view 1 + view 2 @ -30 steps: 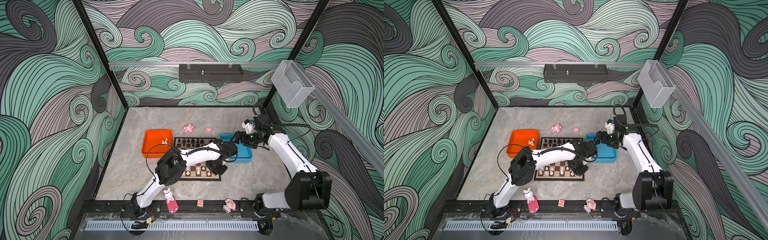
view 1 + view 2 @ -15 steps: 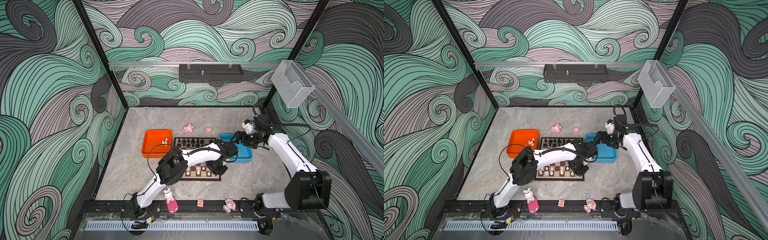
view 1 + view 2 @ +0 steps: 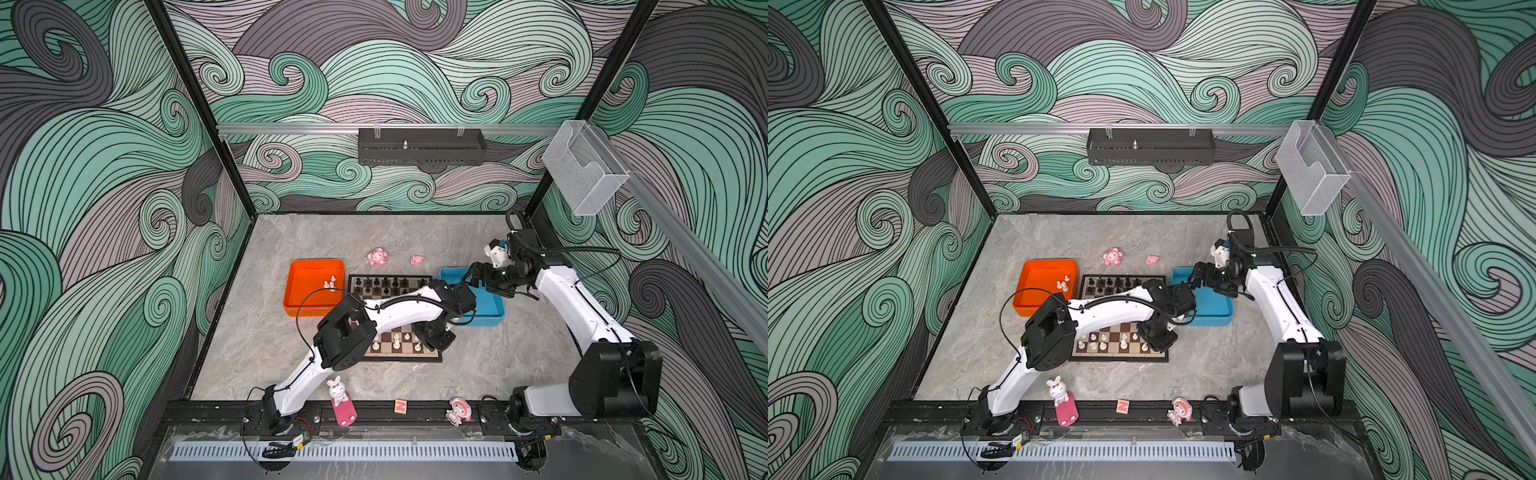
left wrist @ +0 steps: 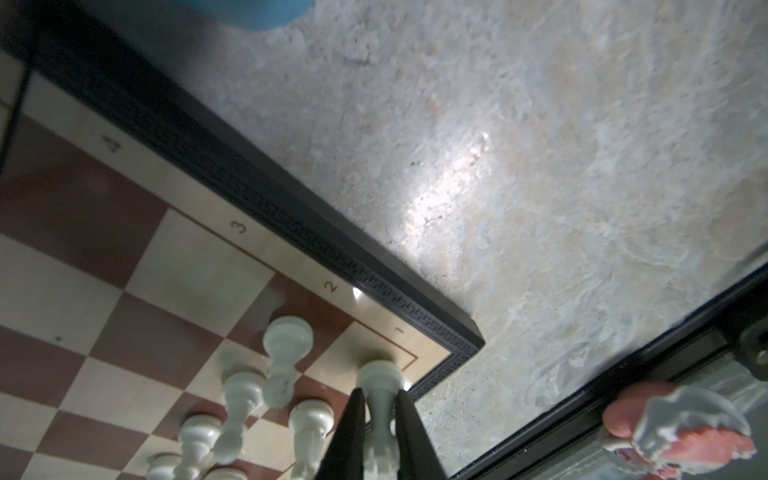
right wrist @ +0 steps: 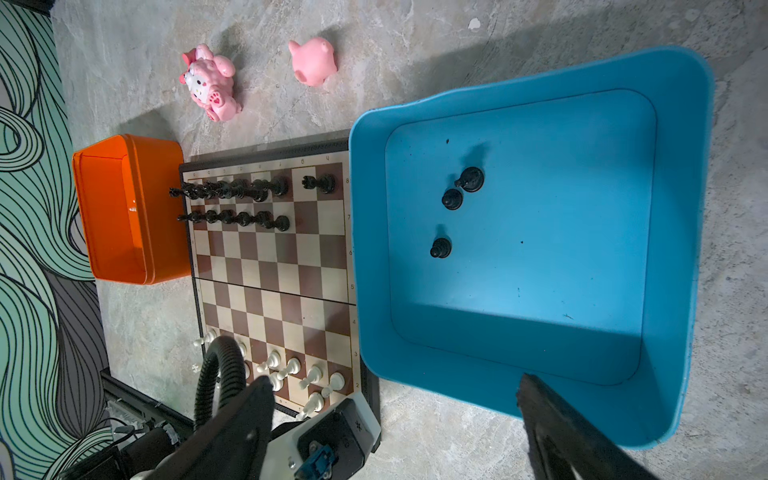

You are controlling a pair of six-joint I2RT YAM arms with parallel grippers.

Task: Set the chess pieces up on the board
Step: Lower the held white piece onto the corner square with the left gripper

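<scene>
The board (image 3: 409,352) (image 3: 1121,328) (image 5: 270,266) lies mid-table. Black chess pieces (image 5: 232,191) stand on its two far rows, with gaps towards the right end, and three more (image 5: 453,199) lie in the blue tray (image 5: 665,208). White pieces (image 3: 397,343) (image 5: 291,365) stand on the near rows. My left gripper (image 4: 380,436) (image 3: 434,336) (image 3: 1156,336) is shut on a white piece (image 4: 380,376) whose base rests on the board's near right corner square. My right gripper (image 5: 395,449) (image 3: 478,276) (image 3: 1198,276) hovers open over the blue tray's left rim, holding nothing.
An orange tray (image 3: 307,307) left of the board holds a few white pieces (image 3: 330,284). Pink toy figurines (image 3: 377,257) (image 3: 416,260) lie behind the board. A bunny toy (image 3: 338,390), a small block (image 3: 400,405) and another figurine (image 3: 458,411) sit at the front rail.
</scene>
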